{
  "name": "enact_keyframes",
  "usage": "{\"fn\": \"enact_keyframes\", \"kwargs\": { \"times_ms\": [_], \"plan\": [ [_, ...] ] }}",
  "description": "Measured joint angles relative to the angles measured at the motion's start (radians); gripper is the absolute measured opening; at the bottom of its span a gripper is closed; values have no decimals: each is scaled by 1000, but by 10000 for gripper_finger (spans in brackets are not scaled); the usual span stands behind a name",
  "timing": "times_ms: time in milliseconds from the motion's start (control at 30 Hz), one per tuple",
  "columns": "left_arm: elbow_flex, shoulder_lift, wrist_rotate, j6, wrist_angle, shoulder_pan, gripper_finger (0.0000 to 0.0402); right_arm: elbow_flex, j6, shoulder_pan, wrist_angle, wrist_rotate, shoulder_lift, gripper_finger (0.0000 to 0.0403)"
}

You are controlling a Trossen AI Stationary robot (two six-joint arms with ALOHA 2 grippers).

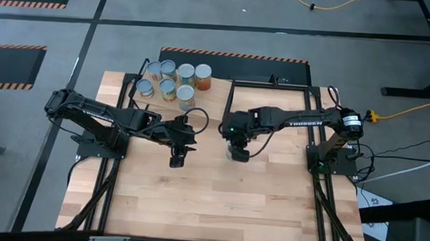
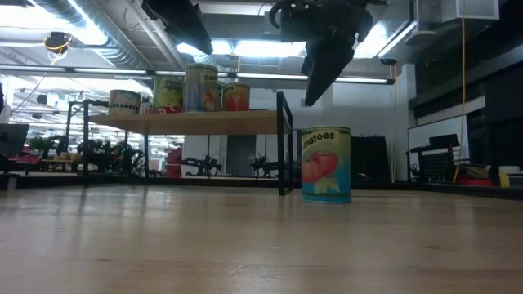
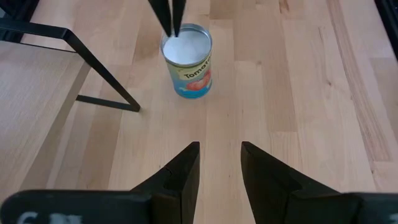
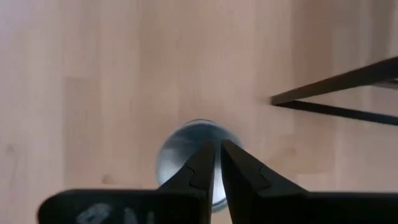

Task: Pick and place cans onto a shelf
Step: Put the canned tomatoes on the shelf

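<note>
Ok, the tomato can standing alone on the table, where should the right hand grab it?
Grip the tomato can across its round side wall, coming straight down from above. It stands upright with bare table all round, and the right hand already hangs over its top, fingers nearly together, so they must open wider than the can first.

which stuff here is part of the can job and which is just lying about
Job:
- tomato can on the table, under the right gripper
- cans on the shelf
- left gripper, waiting nearby

Lying about:
- yellow cable on the floor
- striped floor tape
</note>
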Motion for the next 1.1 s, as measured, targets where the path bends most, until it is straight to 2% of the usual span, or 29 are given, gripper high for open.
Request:
{"fn": "enact_keyframes", "kwargs": {
  "times_ms": [100, 200, 333, 533, 667, 767, 1100],
  "plan": [
    [0, 0, 0, 0, 0, 0, 110, 0, -38, -5, -5, -64, 0, 38],
    [0, 0, 0, 0, 0, 0, 110, 0, -64, -9, -3, -102, 0, 72],
    [0, 0, 0, 0, 0, 0, 110, 0, -22, -16, -12, -107, 0, 158],
    [0, 0, 0, 0, 0, 0, 110, 0, -22, -24, -19, -106, 0, 314],
    [0, 0, 0, 0, 0, 0, 110, -3, 7, -23, -38, -106, 0, 378],
    [0, 0, 0, 0, 0, 0, 110, -21, 33, -23, -40, -106, 0, 393],
    [0, 0, 0, 0, 0, 0, 110, -65, 31, -23, -15, -80, 0, 395]
  ]
}}
